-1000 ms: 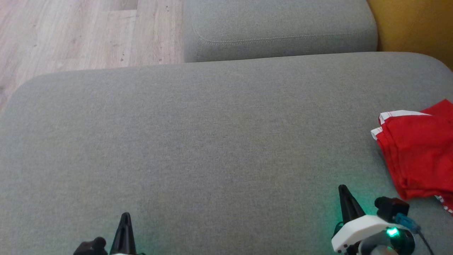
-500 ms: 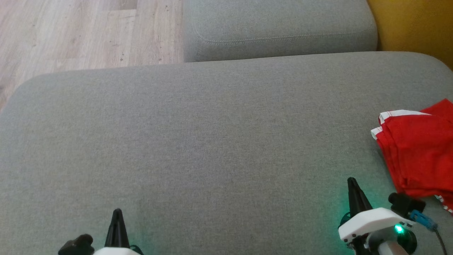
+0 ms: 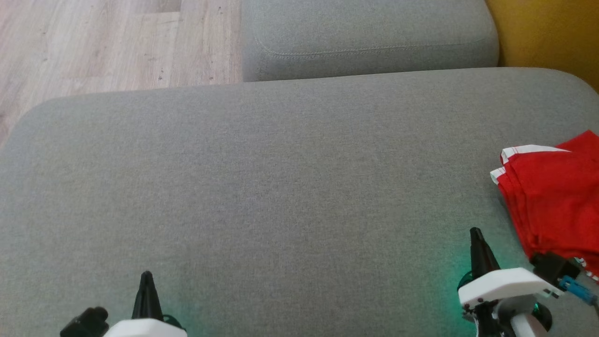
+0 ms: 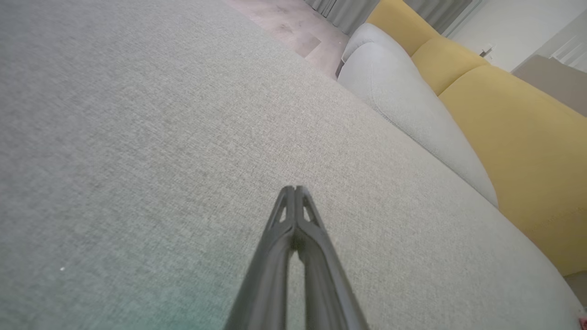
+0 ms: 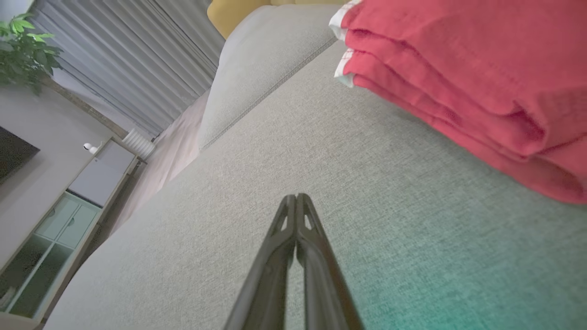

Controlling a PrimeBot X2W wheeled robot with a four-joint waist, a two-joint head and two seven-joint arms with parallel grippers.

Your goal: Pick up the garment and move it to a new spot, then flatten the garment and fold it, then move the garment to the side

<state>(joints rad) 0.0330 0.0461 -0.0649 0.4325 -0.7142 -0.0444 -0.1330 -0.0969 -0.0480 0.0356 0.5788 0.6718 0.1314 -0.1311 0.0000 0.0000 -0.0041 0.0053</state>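
Just beside the garment (image 3: 557,196), the right gripper (image 3: 476,233), fingers together as on the left gripper (image 3: 146,275), could snag a fold and undo it.

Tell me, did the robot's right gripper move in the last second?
Yes. The right gripper, shut, slid rightward and slightly forward, nearer the folded red garment, which stayed put on the grey sofa cushion.
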